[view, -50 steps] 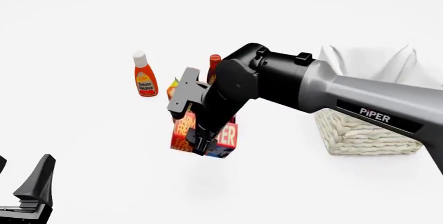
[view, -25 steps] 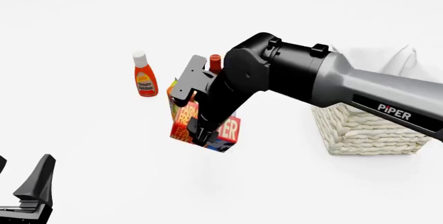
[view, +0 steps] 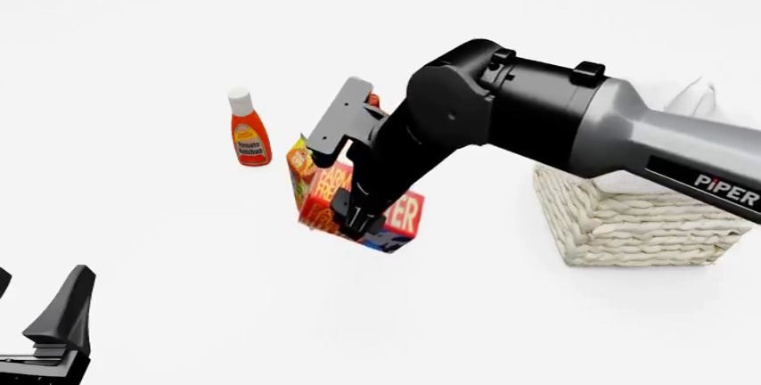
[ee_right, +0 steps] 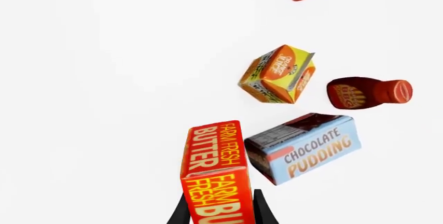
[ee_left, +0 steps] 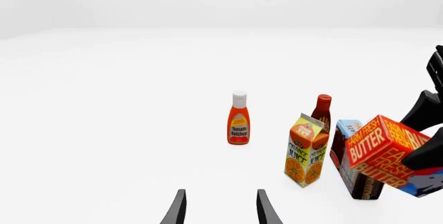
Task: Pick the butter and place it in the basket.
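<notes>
My right gripper (view: 356, 222) is shut on the butter (view: 398, 217), a red and orange carton, and holds it tilted above the table. The butter also shows in the right wrist view (ee_right: 215, 169) between the fingers, and in the left wrist view (ee_left: 385, 149). The cream wicker basket (view: 630, 225) with a white liner stands to the right of the butter, apart from it. My left gripper (view: 42, 331) is open and empty at the near left; its fingers (ee_left: 178, 208) show in the left wrist view.
A ketchup bottle (view: 249, 131) stands at the back left. An orange juice carton (ee_left: 306, 150), a dark red sauce bottle (ee_left: 322, 112) and a chocolate pudding box (ee_right: 304, 149) stand close together under and behind the lifted butter.
My right arm has lifted the butter a little and carried it to the right, toward the basket. The left arm has not moved.
</notes>
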